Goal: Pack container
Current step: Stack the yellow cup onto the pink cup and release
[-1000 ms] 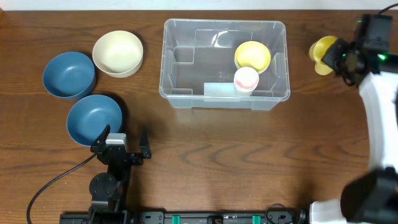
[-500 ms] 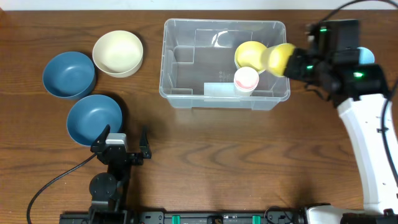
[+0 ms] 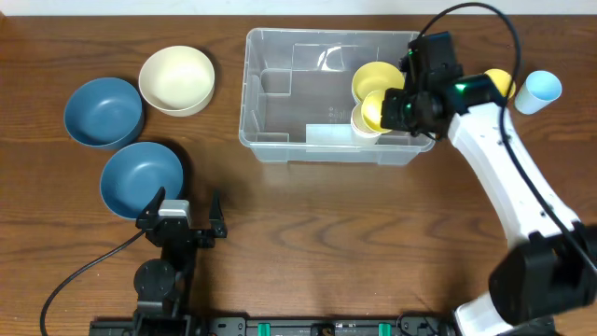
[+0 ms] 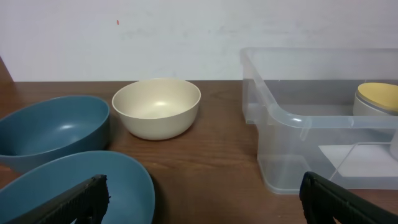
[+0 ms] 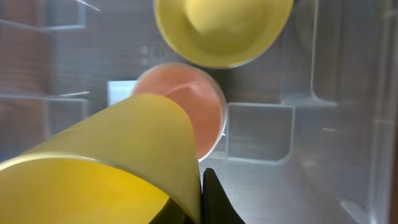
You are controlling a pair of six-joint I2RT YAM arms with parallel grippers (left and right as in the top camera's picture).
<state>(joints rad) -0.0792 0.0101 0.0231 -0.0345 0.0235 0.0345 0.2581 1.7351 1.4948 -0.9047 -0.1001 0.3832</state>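
Observation:
The clear plastic container (image 3: 280, 149) stands at the back middle of the table. In its right half lie a yellow bowl (image 3: 376, 77) and a pink cup (image 5: 202, 115). My right gripper (image 3: 399, 105) is shut on the rim of a yellow cup (image 3: 373, 110), which hangs tilted just above the pink cup. In the right wrist view the yellow cup (image 5: 112, 168) fills the lower left, its wall pinched at my right gripper (image 5: 200, 194). My left gripper (image 3: 184, 209) rests open near the front left, nothing between its fingers (image 4: 81, 199).
A cream bowl (image 3: 177, 80) and two blue bowls (image 3: 104, 112) (image 3: 141, 177) sit left of the container. Right of it stand a light blue cup (image 3: 543, 89) and a yellow item (image 3: 501, 80) partly hidden by my right arm.
My right arm has carried the yellow cup leftward from the table's right side to over the container's right half, above the pink cup. The left arm has not moved.

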